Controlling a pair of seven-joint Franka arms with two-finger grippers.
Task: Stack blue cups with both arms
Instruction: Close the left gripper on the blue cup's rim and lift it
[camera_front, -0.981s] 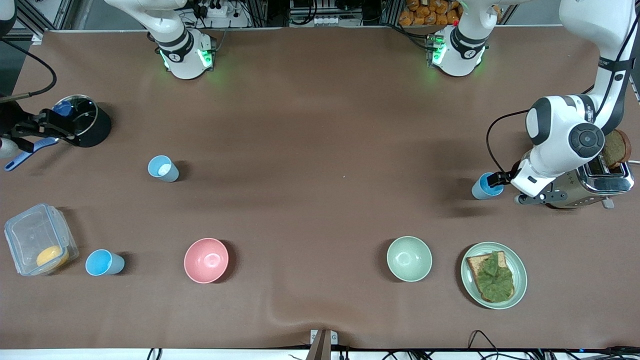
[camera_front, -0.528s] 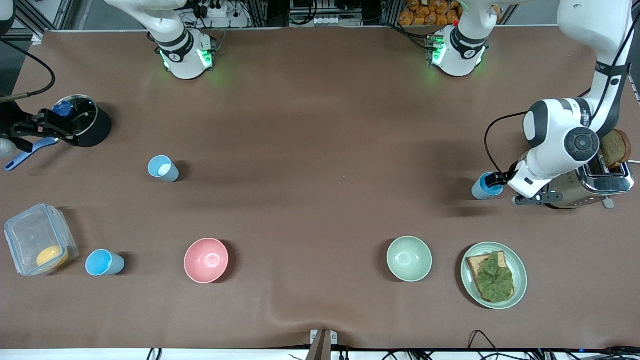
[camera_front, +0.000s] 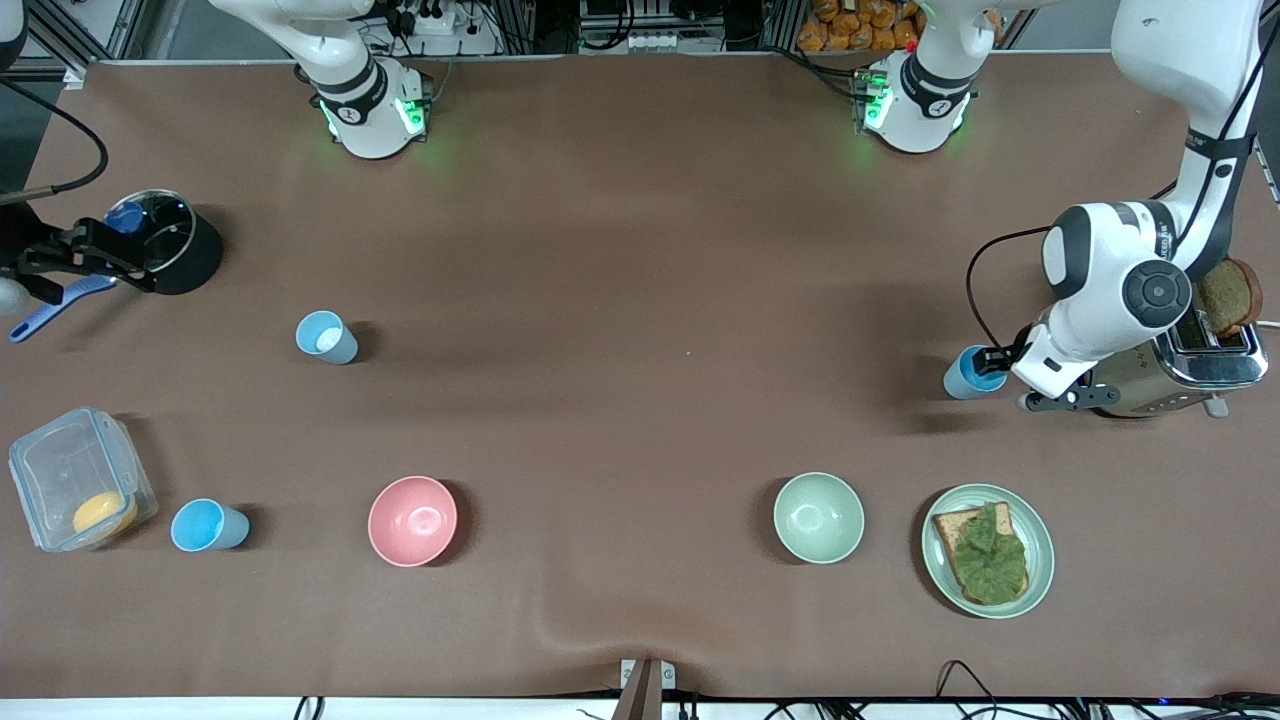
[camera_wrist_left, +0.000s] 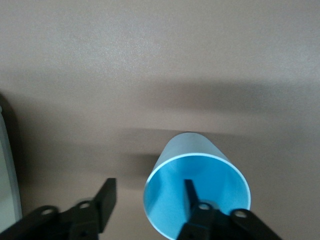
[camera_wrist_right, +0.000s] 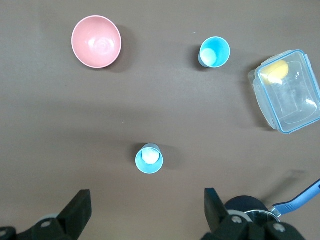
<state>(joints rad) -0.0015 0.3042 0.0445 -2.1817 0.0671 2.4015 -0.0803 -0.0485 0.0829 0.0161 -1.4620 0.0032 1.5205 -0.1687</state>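
A blue cup (camera_front: 968, 375) stands near the left arm's end of the table, beside the toaster. My left gripper (camera_front: 992, 358) is open and astride the rim of this cup (camera_wrist_left: 197, 175): one finger (camera_wrist_left: 190, 192) is inside it and the other finger (camera_wrist_left: 106, 197) is outside, as the left wrist view (camera_wrist_left: 148, 189) shows. A pale blue cup (camera_front: 325, 337) with a whitish inside and a brighter sky-blue cup (camera_front: 207, 526) stand toward the right arm's end. My right gripper (camera_front: 110, 262) is open and empty, high over the table beside the black pot. Its view (camera_wrist_right: 145, 212) shows both cups, the pale one (camera_wrist_right: 149, 158) and the bright one (camera_wrist_right: 214, 51).
A pink bowl (camera_front: 412, 520), a pale green bowl (camera_front: 818, 517) and a plate (camera_front: 1040, 530) with bread and lettuce sit near the front camera. A toaster (camera_front: 1195, 365) is by the left gripper. A clear box (camera_front: 75, 480) and a black pot (camera_front: 185, 250) with a blue handle (camera_front: 50, 305) are at the right arm's end.
The left arm's wrist and elbow have shifted slightly toward the blue cup, which has stayed in place. The right arm has not moved.
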